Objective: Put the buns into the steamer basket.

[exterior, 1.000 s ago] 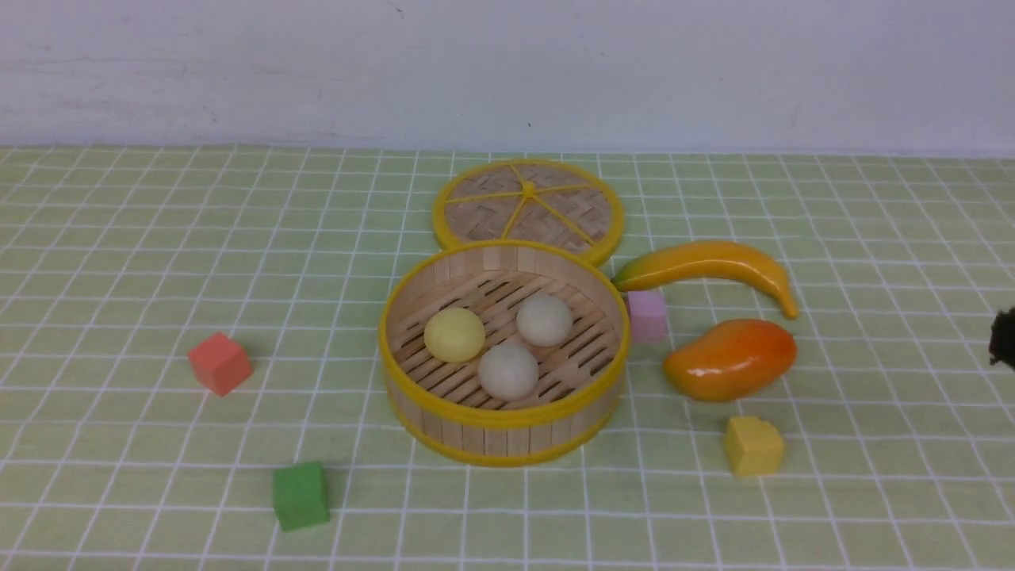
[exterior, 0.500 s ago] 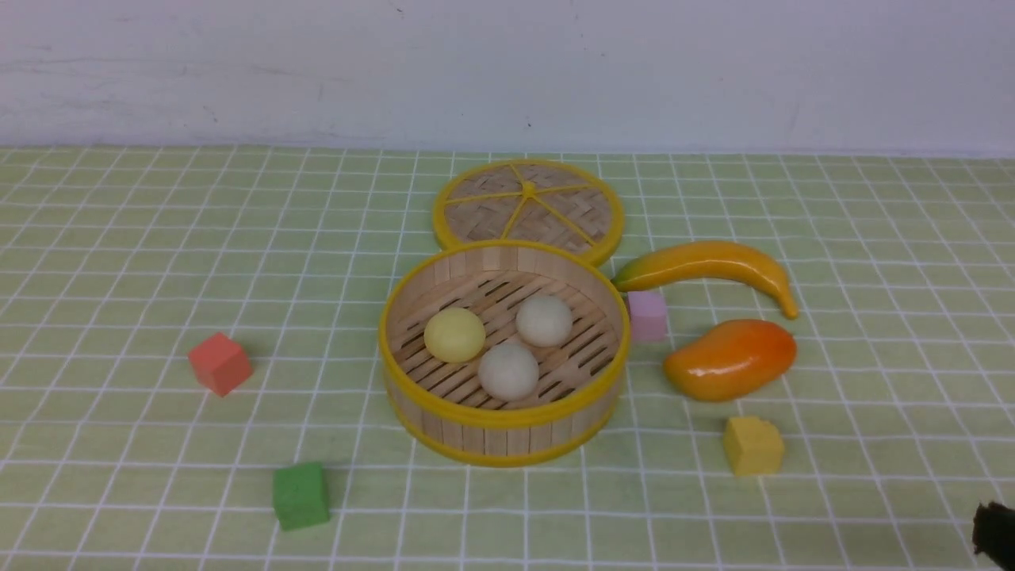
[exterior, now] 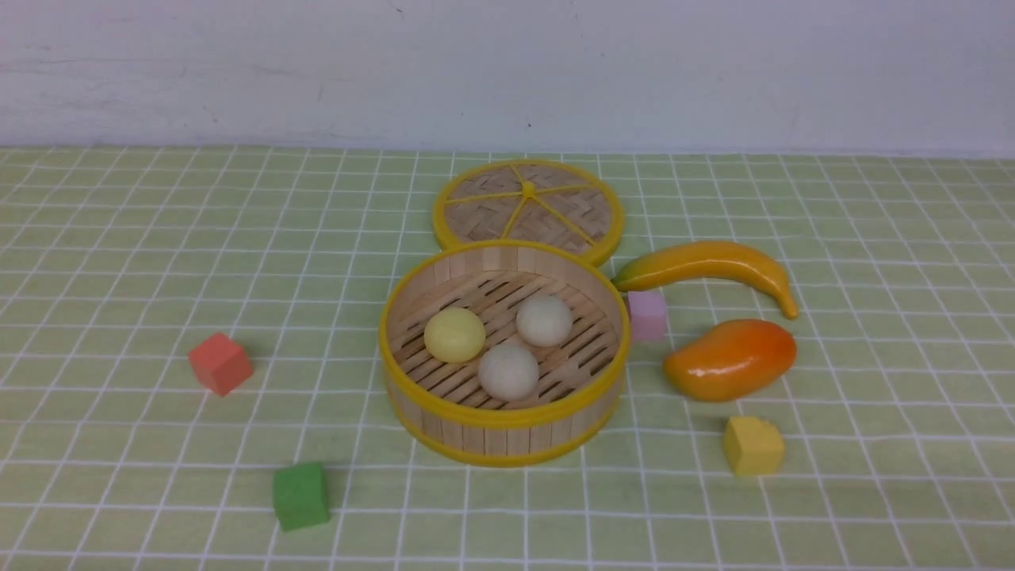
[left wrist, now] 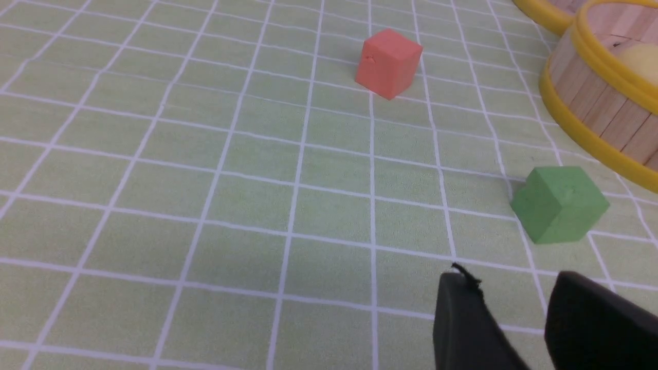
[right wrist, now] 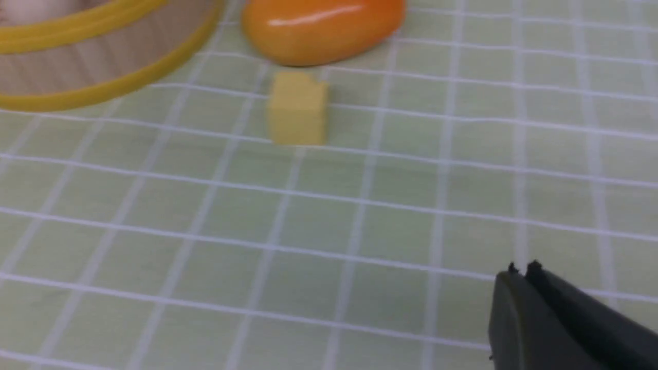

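The steamer basket (exterior: 504, 432) stands at the middle of the table in the front view. Three buns rest on its slatted floor: a pale yellow bun (exterior: 454, 335), an off-white bun (exterior: 544, 320) behind it and another off-white bun (exterior: 508, 371) nearest me. No gripper shows in the front view. In the left wrist view my left gripper (left wrist: 514, 280) is open and empty, low over the cloth, with the steamer basket wall (left wrist: 591, 97) and a sliver of the yellow bun (left wrist: 640, 59) off to one side. My right gripper (right wrist: 522, 270) is shut and empty, well away from the steamer basket (right wrist: 97, 61).
A woven lid (exterior: 528, 206) lies behind the basket. A banana (exterior: 710, 266), pink cube (exterior: 648, 315), mango (exterior: 731, 358) and yellow cube (exterior: 752, 446) sit to the right. A red cube (exterior: 220, 363) and green cube (exterior: 300, 496) are on the left.
The right gripper's dark tip, seen at the right edge of the front view, dropped to the bottom right corner and then left the view. The buns and basket have not moved.
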You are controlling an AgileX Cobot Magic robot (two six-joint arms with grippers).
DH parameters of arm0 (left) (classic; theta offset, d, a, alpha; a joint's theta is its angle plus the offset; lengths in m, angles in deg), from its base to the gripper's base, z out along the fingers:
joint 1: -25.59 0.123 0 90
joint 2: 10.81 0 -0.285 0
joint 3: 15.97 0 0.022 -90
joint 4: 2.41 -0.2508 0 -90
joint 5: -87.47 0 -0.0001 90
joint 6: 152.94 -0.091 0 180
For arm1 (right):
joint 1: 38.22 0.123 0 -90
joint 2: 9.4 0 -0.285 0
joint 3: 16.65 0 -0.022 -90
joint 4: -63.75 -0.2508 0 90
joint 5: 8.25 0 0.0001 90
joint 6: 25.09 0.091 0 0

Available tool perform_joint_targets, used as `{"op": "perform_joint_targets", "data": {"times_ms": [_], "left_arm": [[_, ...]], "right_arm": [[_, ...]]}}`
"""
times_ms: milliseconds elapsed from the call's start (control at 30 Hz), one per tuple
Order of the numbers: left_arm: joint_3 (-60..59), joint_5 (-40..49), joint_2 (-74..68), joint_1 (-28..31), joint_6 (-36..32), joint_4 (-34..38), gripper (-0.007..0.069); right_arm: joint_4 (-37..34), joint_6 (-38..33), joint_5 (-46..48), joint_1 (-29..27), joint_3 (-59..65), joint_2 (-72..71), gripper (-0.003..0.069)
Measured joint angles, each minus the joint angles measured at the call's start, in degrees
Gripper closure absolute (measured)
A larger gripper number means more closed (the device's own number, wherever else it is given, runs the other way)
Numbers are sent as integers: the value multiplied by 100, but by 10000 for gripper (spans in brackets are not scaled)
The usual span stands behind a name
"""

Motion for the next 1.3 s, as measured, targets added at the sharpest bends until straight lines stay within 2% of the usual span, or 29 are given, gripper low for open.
{"op": "perform_joint_targets", "data": {"times_ms": [100, 233, 1300], "left_arm": [[0, 0, 0, 0, 0, 0, 387], [0, -3, 0, 0, 0, 0, 387], [0, 9, 0, 0, 0, 0, 387]], "right_arm": [[180, 5, 66, -360, 418, -1028, 658], [205, 24, 57, -516, 965, -1817, 658], [228, 29, -184, -559, 1051, -1873, 619]]}}
